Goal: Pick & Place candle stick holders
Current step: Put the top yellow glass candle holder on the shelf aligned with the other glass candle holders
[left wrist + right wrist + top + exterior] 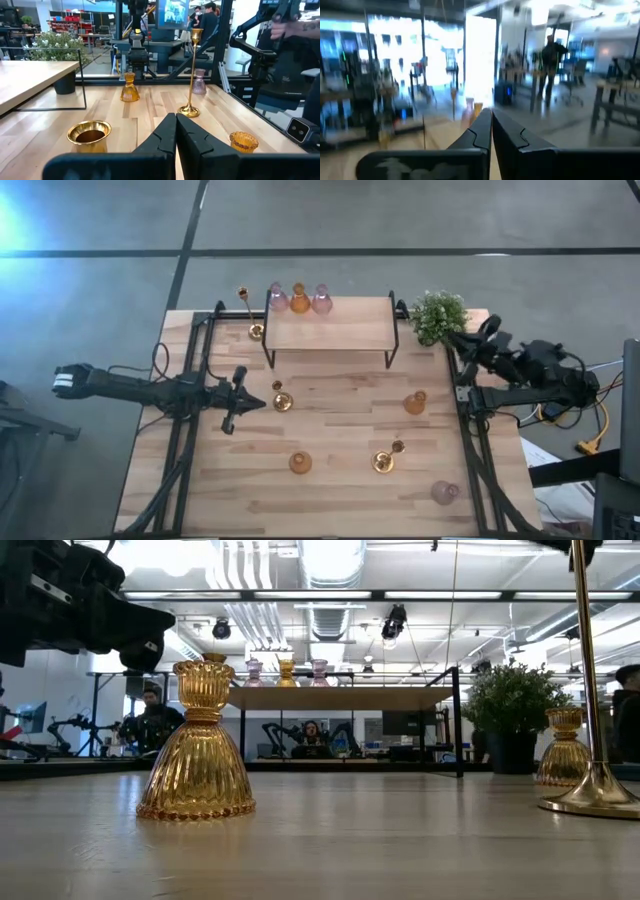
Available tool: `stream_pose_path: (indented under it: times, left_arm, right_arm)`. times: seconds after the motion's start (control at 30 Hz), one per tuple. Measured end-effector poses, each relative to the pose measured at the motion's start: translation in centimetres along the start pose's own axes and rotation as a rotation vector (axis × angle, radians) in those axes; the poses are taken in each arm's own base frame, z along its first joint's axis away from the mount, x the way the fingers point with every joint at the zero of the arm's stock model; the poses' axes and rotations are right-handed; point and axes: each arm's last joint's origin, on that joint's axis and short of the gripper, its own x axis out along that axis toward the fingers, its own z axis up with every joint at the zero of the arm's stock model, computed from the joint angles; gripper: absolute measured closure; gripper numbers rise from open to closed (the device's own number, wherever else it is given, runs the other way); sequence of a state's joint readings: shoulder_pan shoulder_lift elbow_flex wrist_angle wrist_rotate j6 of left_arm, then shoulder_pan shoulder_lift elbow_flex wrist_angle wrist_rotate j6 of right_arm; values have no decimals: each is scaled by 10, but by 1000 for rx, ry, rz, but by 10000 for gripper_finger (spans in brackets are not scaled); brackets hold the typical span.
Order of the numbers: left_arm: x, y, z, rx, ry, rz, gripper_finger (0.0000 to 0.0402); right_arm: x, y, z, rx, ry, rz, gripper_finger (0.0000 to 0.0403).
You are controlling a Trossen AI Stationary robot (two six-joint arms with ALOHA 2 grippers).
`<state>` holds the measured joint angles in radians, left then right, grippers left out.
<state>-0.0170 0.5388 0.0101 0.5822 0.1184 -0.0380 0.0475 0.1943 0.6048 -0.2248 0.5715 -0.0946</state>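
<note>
An amber holder (197, 745) is standing nearest, waiting on the table (340, 480); the left gripper (240, 392), fingers pressed together and empty, is hovering just beside a gold candlestick (281, 400), likely its target; three holders are sitting on the far shelf (330, 330); the right gripper (489, 131), closed and empty, is moving by the plant (438, 315).

A ribbed, translucent amber glass bell-shaped holder (197, 745) gleams on the pale, matt, planked wooden desk (330, 840); beside it a thin-stemmed candlestick of polished gold metal (596, 770) shines, its round base mirror-glossy.

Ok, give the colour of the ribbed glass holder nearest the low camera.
Amber, clearest in the low view.
</note>
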Motion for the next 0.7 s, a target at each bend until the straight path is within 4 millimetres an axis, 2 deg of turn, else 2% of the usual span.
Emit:
stream_pose_path:
  times: [0.1, 0.17, 0.23, 0.3, 0.43, 0.53, 0.63, 0.7]
  left_arm:
    - [0, 0, 0, 0, 0, 0, 388]
    - [0, 0, 0, 0, 0, 0, 388]
    - [0, 0, 0, 0, 0, 0, 388]
    - [0, 0, 0, 0, 1, 0, 388]
    - [0, 0, 0, 0, 1, 0, 388]
    - [0, 0, 0, 0, 1, 0, 388]
    - [0, 0, 0, 0, 1, 0, 388]
    - [0, 0, 0, 0, 1, 0, 388]
  right_arm:
    - [-1, -2, 18, 54, -66, 27, 394]
    - [-1, -1, 29, 113, -35, 67, 394]
    - [3, 1, 37, 155, 77, 90, 394]
    - [10, 8, 37, 150, 285, 137, 394]
    - [25, 23, 26, 126, 774, 172, 394]
    - [29, 30, 14, 105, 1068, 164, 394]
    - [26, 32, -2, 82, 1235, 134, 394]
    - [21, 31, -15, 108, 1262, 107, 389]
